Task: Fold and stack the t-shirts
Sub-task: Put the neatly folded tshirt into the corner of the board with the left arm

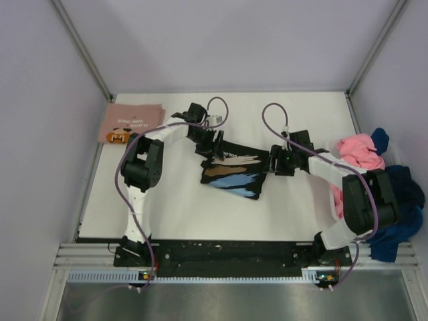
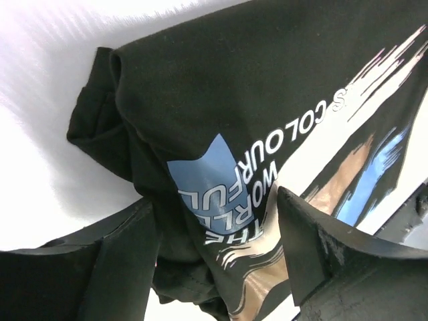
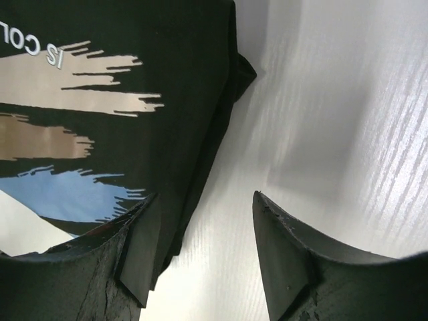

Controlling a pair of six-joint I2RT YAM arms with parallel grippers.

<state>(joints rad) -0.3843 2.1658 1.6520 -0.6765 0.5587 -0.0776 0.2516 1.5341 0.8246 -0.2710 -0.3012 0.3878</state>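
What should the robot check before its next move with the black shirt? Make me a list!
1. Left tool open: ok, jaws apart over the black t-shirt.
2. Right tool open: ok, jaws apart at the shirt's right edge.
3. Shirt folded tidy: not ok, the left wrist view shows one corner bunched up.
4. Cloth snagged on a finger: cannot tell.
5. Stack spot ready: ok, the folded pink t-shirt lies flat in the far left corner.
6. All shirts folded: not ok, a crumpled pile of t-shirts sits on the right.
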